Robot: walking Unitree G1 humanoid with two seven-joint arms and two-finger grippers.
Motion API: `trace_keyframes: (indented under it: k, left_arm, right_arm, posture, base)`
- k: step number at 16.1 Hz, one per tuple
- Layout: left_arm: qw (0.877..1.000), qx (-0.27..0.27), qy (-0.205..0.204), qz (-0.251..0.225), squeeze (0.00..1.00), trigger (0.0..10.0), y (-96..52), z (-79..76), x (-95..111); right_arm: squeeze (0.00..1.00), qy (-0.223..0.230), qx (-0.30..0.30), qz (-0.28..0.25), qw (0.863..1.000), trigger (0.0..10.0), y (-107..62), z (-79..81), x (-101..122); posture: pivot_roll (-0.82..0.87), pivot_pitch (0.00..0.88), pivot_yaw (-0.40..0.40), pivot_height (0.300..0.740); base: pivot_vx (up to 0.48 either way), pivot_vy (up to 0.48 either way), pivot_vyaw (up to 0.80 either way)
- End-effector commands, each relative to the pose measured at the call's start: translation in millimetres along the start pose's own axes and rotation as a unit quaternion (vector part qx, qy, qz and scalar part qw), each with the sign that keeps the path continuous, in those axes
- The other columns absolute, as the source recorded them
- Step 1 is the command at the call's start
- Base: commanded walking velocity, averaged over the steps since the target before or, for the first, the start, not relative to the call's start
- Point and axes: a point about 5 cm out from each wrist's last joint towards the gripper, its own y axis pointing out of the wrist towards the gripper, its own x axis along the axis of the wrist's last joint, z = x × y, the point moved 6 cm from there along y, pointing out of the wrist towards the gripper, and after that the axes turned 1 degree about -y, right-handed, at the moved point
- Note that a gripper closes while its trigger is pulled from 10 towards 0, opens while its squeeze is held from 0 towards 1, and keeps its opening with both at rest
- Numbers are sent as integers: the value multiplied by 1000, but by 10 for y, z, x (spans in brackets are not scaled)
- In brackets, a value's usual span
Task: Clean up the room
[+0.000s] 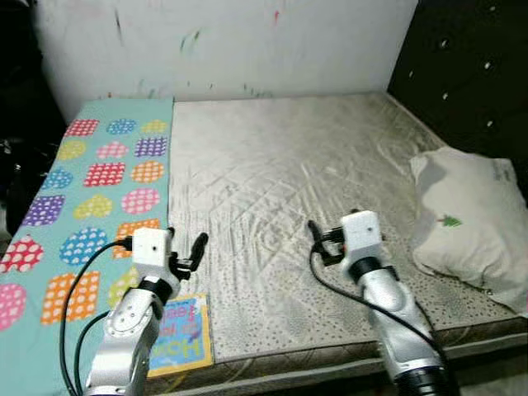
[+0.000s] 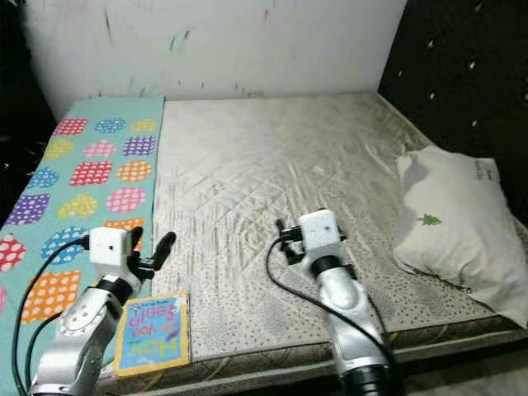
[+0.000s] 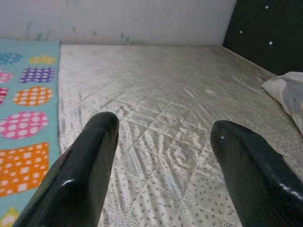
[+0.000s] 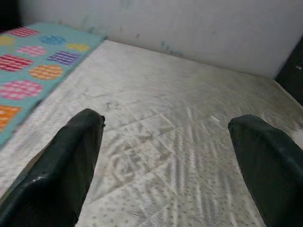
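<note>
The room is judged only partly tidied: a book [image 1: 181,334] is left at the bed's near edge, just behind and beneath the left gripper [image 3: 163,156], and a pillow [image 1: 466,223] lies well off to the outer side of the right gripper [image 4: 165,163]. Both pairs of fingers are held spread and empty above the mattress [image 1: 289,165]. Ahead of the fingertips bare mattress is offered up to the wall [image 1: 247,41]; a patterned mat [image 1: 91,181] is laid beside the left fingers.
</note>
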Motion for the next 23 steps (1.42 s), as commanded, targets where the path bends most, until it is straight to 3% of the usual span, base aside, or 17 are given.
trace_keyframes:
  k: [1,13,23]
  left_arm:
    - [1000,7,5,1,0,10000,-5,35,11]
    - [1000,7,5,1,0,10000,-6,35,11]
    - [1000,7,-10,5,0,10000,25,0,-20]
  right_arm:
    - [0,-2,-2,-7,1000,10000,18,-10,56]
    - [0,-2,-2,-8,1000,10000,18,-10,55]
    - [0,-14,13,-6,1000,10000,29,3,43]
  posture:
    - [-111,0,-24,740]
    - [-111,0,-26,740]
    - [-118,0,-39,740]
  base:
    - [0,0,0]
    - [0,0,0]
    - [0,-381,0]
